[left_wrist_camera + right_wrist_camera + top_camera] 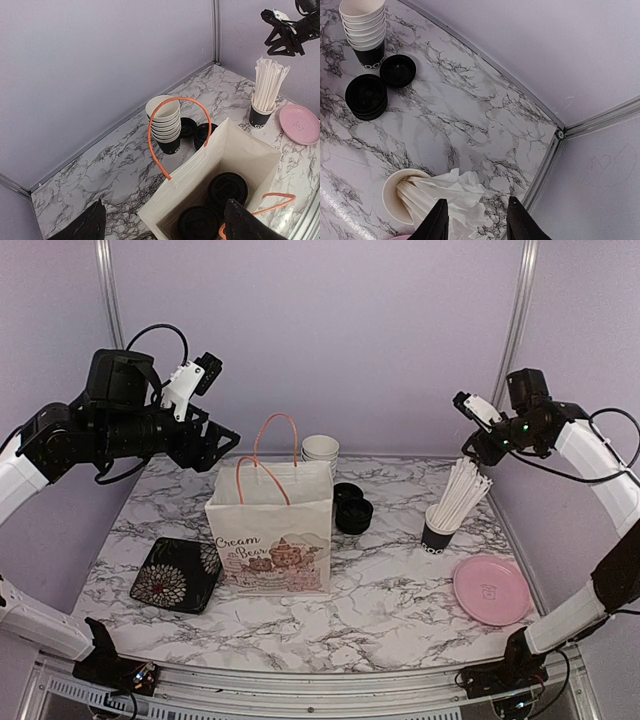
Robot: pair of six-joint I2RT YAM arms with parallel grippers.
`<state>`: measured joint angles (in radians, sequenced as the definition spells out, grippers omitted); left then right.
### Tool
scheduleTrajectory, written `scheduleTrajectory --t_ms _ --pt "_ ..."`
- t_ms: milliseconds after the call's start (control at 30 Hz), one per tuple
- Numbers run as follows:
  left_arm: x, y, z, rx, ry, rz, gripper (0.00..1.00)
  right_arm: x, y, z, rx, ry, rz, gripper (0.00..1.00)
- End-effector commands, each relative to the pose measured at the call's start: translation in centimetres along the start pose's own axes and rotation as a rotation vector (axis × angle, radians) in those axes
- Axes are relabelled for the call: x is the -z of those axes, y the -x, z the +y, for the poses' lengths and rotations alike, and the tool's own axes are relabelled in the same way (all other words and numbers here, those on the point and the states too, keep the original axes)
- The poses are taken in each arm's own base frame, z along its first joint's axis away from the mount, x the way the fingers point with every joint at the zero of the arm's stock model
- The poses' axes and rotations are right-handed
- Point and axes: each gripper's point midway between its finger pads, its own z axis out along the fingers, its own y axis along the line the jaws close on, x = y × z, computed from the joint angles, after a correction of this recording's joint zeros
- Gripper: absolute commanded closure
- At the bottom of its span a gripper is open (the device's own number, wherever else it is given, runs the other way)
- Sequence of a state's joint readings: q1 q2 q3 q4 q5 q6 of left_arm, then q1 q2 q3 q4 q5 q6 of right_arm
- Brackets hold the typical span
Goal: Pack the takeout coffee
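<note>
Top camera looks down from behind; both wrist cameras, apparently high up, share the stack of cups (164,120).

Table (400,615) layout: cup stack (320,450) at 12 o'clock, lids (352,508) at 1, straw cup (438,535) at 3, plate (491,590) at 4, dish (177,575) at 8.

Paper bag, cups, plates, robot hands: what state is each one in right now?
paper bag: upright, open
takeout coffees: two, lidded, inside the bag
cup stack: upright, nested, unlidded
loose lids: stacked, off any cup
straw cup: upright, full
pink plate: bare
patterned dish: bare
left hand: open, empty
right hand: open, empty
</note>
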<state>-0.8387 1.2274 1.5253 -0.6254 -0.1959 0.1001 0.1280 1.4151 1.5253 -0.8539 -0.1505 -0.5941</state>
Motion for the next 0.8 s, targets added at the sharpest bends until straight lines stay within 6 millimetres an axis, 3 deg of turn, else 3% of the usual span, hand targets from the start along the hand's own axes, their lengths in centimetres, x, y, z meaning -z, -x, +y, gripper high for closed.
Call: scheduleTrajectory --t_ms 0,167,500,767 --pt "1.6 2.1 0.6 0.03 0.017 -0.075 0.18 0.2 0.8 -2.6 -0.141 -0.046 -0.061 0.6" --pt "1.0 1.8 0.4 0.023 0.014 -0.061 0.18 -0.4 -0.2 -3.4 -0.234 -0.004 -0.031 0.56" --pt "0.6 1.1 0.4 0.001 0.022 -0.043 0.18 -2.2 -1.3 -4.0 -0.312 0.054 -0.003 0.57" --pt "0.7 0.6 0.6 -0.006 0.035 -0.034 0.17 -2.8 -1.3 -4.0 -0.323 0.07 -0.001 0.67"
